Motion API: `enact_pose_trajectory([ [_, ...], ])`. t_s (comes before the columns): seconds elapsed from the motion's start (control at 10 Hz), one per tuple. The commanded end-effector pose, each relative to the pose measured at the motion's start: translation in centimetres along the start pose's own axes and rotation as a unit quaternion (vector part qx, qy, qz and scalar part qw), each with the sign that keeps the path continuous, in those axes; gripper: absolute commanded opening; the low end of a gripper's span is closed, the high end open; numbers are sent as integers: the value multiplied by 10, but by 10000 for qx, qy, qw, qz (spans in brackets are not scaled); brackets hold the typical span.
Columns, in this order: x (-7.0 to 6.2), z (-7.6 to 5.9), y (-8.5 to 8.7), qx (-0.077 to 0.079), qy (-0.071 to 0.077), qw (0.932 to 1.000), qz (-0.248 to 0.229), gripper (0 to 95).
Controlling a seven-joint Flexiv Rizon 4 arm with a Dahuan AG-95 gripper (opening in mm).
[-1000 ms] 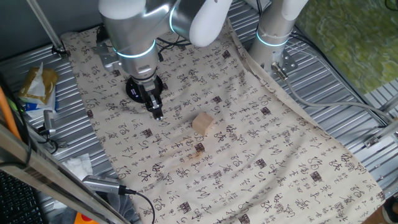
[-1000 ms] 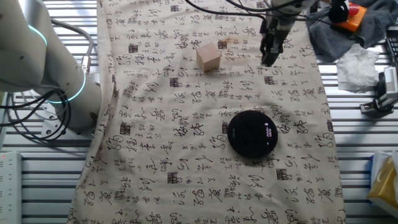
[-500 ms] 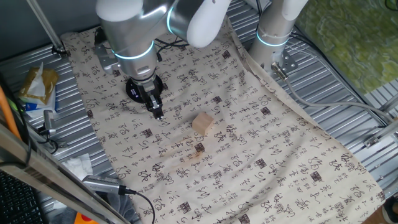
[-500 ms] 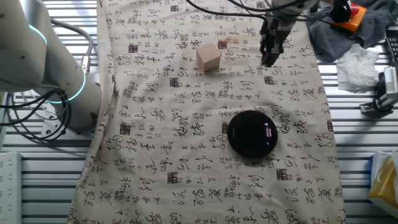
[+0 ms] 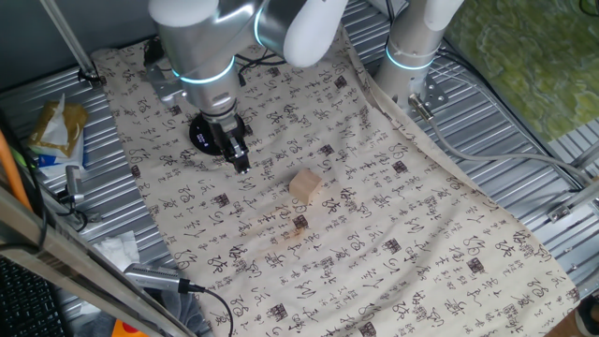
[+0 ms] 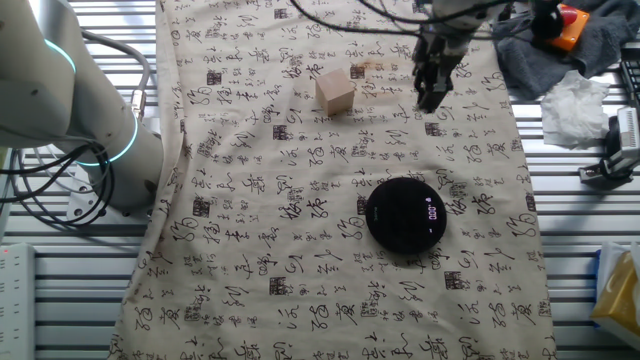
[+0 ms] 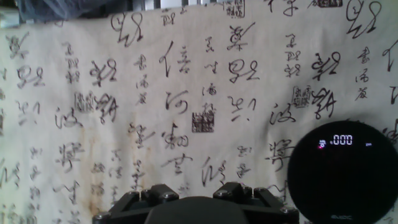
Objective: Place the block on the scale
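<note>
The block (image 5: 305, 185) is a pale tan wooden cube resting on the printed cloth, also seen in the other fixed view (image 6: 335, 92). The scale (image 6: 406, 214) is a flat black disc with a lit white readout; the hand view shows it at lower right (image 7: 342, 171), reading 000. In one fixed view the scale (image 5: 202, 133) is partly hidden behind the arm. My gripper (image 5: 241, 167) hangs well above the cloth between block and scale, its fingers close together with nothing in them. It stands to the right of the block (image 6: 428, 100). The hand's dark body (image 7: 193, 208) and fingers show in the hand view.
A cream cloth (image 5: 374, 215) with black characters covers the table. A brown stain (image 5: 299, 225) lies near the block. The arm's base (image 5: 412, 47) stands at the back. Tissue (image 6: 575, 105), a grey rag with an orange item (image 6: 570, 25) and a cable (image 5: 201, 295) lie off the cloth.
The gripper has shifted a little toward the block, staying well above the cloth. Block and scale have not moved.
</note>
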State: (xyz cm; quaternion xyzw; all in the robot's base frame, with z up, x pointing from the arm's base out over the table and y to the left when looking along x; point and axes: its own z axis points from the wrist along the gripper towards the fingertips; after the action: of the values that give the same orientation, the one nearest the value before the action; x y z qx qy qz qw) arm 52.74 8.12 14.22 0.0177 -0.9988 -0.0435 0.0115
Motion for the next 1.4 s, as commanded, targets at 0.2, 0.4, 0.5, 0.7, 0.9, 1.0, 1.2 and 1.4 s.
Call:
enact_pose_trajectory([
  [0.2, 0, 0, 0, 224, -10, 9996, -185, 570],
  [0.4, 0, 0, 0, 233, 30, 9986, -483, 570],
  [0.5, 0, 0, 0, 216, 37, 9982, -561, 570],
  [0.7, 0, 0, 0, 197, 44, 9973, -708, 570],
  [0.9, 0, 0, 0, 200, 15, 9969, -767, 570],
  [1.0, 0, 0, 0, 211, 19, 9968, -775, 570],
  [1.2, 0, 0, 0, 208, 26, 9967, -783, 570],
  [1.4, 0, 0, 0, 203, 27, 9965, -811, 570],
])
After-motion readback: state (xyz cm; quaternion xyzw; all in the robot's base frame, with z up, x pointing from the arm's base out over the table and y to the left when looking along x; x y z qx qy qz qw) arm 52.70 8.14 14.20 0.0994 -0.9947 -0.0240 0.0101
